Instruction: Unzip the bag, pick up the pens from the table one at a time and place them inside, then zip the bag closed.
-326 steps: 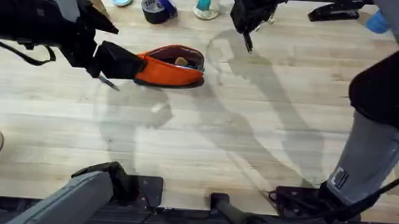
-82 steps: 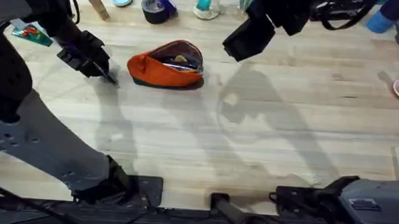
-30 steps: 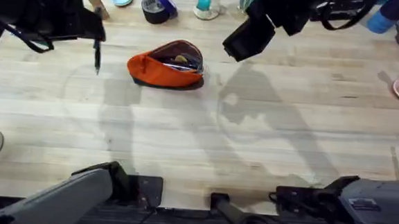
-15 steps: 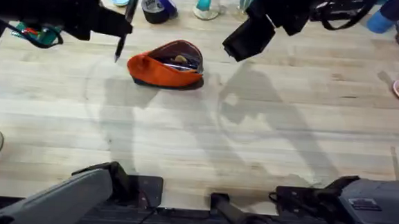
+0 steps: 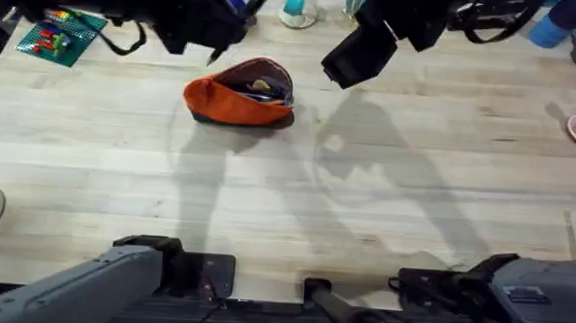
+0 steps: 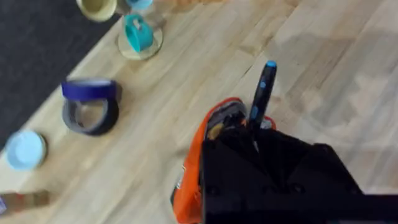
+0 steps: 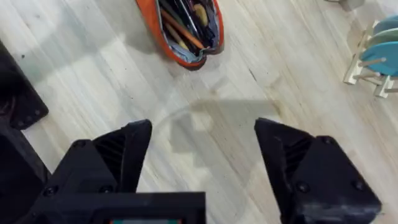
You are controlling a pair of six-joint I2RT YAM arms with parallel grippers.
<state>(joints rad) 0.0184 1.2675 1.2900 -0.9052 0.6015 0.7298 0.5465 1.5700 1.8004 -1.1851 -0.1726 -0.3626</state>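
Overhead, the bag [image 5: 241, 93] is seen lying near the far edge of the table [image 5: 384, 228], left of centre, its zipper open and dark lining exposed. The left gripper [image 5: 216, 22] is held above the bag's far-left end, closed on a pen [image 6: 262, 94] whose blue-tipped end projects beyond the fingers over the mouth in the left wrist view. The right gripper [image 7: 202, 158] hangs to the right of the bag, its fingers spread wide with nothing between them. A miss is judged the main risk: the mouth is narrow and the fabric soft, so a pen let go while tilted or off-centre could strike the rim, bridge the opening, or roll off onto the table. Contents already seen inside in the right wrist view, among them an orange stick and something yellowish, could stop the pen from settling flat, and a protruding end would later foul the zipper. A push against the unsupported bag could also slide or tip it, since it is not being steadied. Much is obscured: the left gripper's body covers the bag's near end and the grip point in its wrist view, and the zipper pull cannot be made out, though dark pen-like sticks can be seen already lying inside.
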